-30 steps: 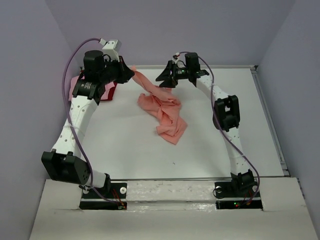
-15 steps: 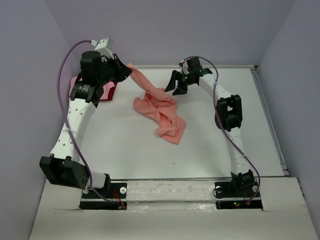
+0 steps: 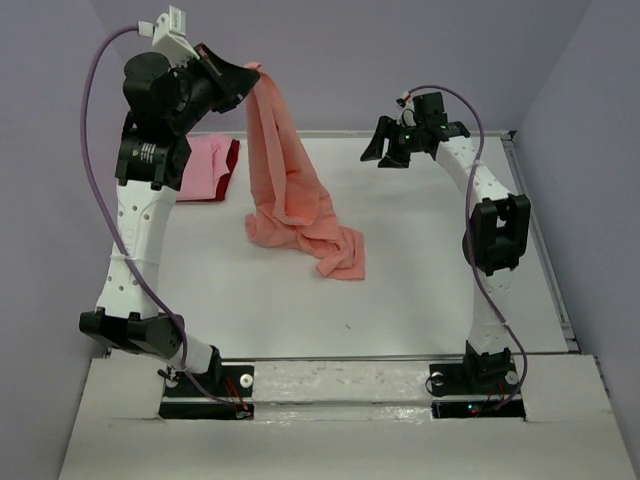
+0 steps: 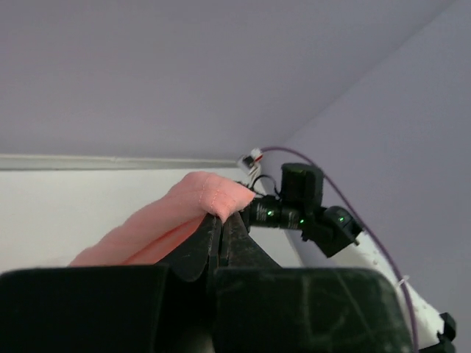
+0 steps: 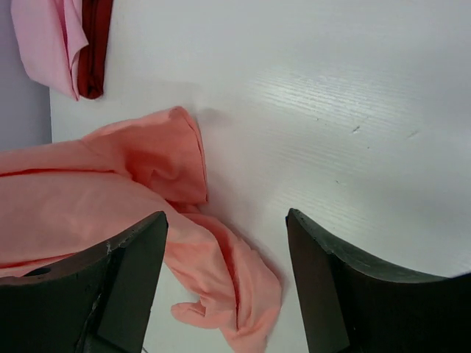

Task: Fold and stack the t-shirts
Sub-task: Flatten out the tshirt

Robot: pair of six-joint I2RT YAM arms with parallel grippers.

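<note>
The salmon-orange t-shirt (image 3: 285,175) hangs unfolded, its lower end crumpled on the table (image 3: 430,275), pinched by the closed left gripper (image 3: 248,74) above it, the right gripper (image 3: 384,152) wide and empty to its right, the pink t-shirt (image 3: 200,165) and dark red t-shirt (image 3: 232,160), seemingly already stacked, to its left.

High rear view; close wrist views share t-shirt (image 3: 290,200).
</note>
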